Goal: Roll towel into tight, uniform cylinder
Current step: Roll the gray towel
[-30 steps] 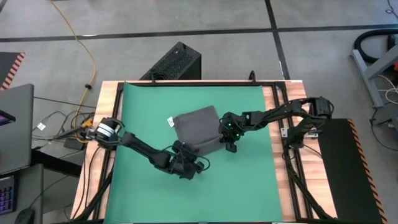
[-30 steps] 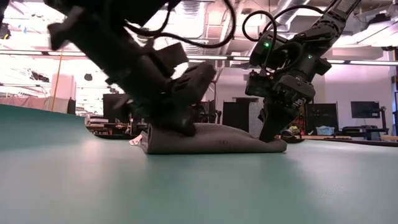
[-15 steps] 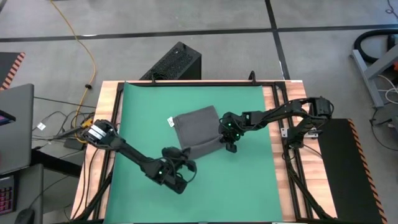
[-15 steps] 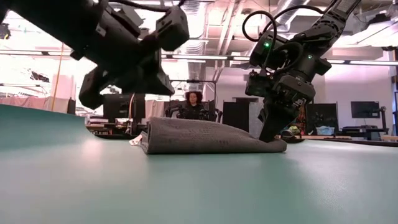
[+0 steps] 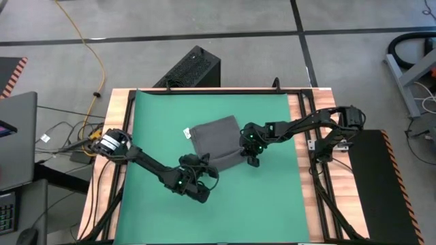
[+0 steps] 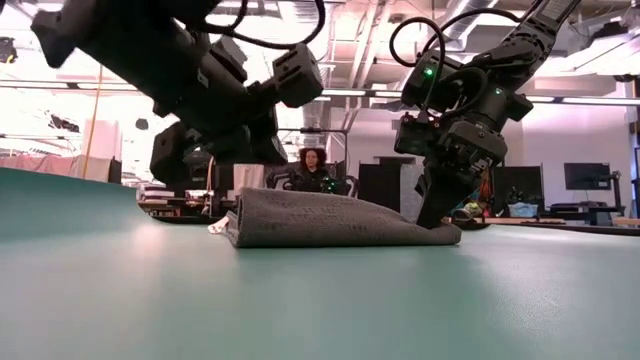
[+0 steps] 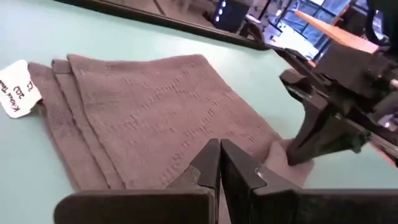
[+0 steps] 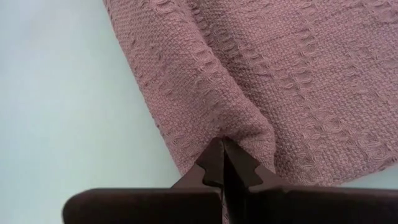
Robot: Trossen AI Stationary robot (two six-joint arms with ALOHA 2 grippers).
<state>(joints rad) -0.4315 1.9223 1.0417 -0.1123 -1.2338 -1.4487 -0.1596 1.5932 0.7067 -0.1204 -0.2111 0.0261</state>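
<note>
On the one green mat point(image 5: 272, 197) lay one towel point(image 5: 216, 143) with one tag point(image 5: 185, 133); two arms reached over it.

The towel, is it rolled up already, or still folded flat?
Folded flat, not rolled: the towel lies as a low pad on the green mat, its layered edges stacked beside the white tag.
</note>
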